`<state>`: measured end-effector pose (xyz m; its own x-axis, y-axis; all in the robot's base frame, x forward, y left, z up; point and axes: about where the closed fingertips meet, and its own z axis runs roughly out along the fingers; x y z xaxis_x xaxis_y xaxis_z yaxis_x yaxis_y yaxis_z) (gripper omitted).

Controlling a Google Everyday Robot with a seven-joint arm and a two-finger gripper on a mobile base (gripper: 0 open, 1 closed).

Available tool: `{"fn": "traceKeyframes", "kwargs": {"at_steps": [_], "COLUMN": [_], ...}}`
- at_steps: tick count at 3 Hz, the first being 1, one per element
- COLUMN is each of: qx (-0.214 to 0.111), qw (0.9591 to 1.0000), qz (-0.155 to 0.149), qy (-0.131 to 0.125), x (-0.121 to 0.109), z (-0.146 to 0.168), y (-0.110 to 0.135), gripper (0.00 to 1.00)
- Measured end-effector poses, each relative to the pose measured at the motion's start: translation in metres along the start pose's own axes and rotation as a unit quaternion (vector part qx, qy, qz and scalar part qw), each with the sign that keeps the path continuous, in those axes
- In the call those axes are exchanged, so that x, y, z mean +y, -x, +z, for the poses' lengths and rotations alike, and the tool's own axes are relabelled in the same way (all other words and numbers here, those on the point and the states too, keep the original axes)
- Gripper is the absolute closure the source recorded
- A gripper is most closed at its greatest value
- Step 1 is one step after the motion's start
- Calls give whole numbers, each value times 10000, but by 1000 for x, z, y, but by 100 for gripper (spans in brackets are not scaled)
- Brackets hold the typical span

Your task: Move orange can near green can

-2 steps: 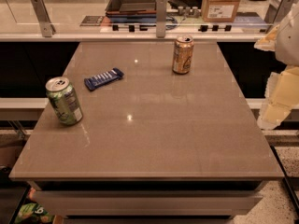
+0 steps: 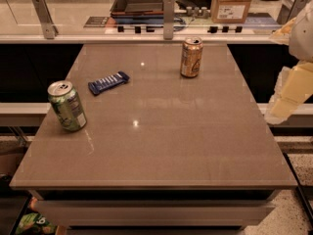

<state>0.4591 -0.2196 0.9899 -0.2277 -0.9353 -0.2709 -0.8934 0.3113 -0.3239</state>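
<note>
Orange can [image 2: 191, 58] is still sitting untouched left of the claw [image 2: 291, 93], which is barely shifting beside the table [image 2: 161, 146], its grip wide open, and the green can [image 2: 67, 105] is waiting farther left.

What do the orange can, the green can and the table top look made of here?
Orange can: likely metal, glossy bronze print, silver top. Green can: likely metal too, silver lid with tab, printed body. Table top: smooth grey-brown, maybe laminate or stone; light spots reflect in it. The gripper hangs beyond the table's right edge, touching neither.
</note>
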Motion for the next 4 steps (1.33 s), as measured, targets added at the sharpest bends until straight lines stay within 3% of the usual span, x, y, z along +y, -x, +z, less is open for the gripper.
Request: {"fn": "traceKeyframes", "kwargs": {"at_steps": [1, 2, 3, 4], "qx": [-539, -1189, -1869, -2390], "qw": [9967, 9852, 9664, 9496], "qz": [478, 1028, 1483, 1753], "qy": [-373, -680, -958, -1019], "x": [-28, -49, -73, -98], "z": [13, 30, 48, 66], "y": [0, 2, 6, 17], "gripper": [0, 0, 0, 0]}}
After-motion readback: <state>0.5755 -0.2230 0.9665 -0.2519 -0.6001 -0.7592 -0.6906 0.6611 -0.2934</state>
